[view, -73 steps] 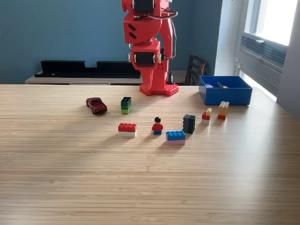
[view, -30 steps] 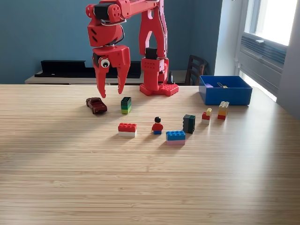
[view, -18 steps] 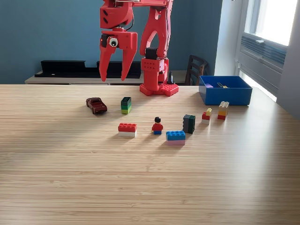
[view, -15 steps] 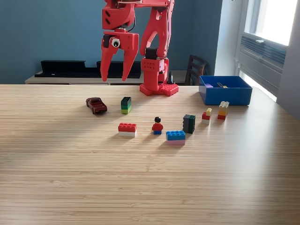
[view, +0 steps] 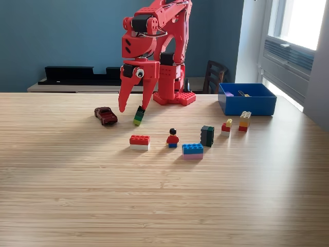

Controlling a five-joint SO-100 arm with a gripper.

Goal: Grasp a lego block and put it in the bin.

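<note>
Pincer [view: 132,107]: upper centre-left of the frame, pointing down, spread wide; one tip touches the top of the black, green and yellow block [view: 138,116]. It has not closed on the block, as far as the exterior view shows.
Block: tilted, leaning toward the frame's right, its lower end on the bench [view: 154,206]; just right of the dark red toy car [view: 106,115].
Bin [view: 247,99]: blue, upper right of the frame, well apart from the pincer; something small lies inside, too small to name.
Other pieces: red and white block [view: 140,142], small figure [view: 172,138], blue and pink block [view: 193,150], dark block [view: 207,136], and two small stacks [view: 236,123] near the bin.
Risk, tipping: the finger seems to press on the block's edge, not to straddle it, so I judge the block may fall over or skid away.
Risk, weak hold: closing on a tilted block could pinch a corner, and it may slip out on the lift.
Risk, neighbour: the car is near and could be nudged.
</note>
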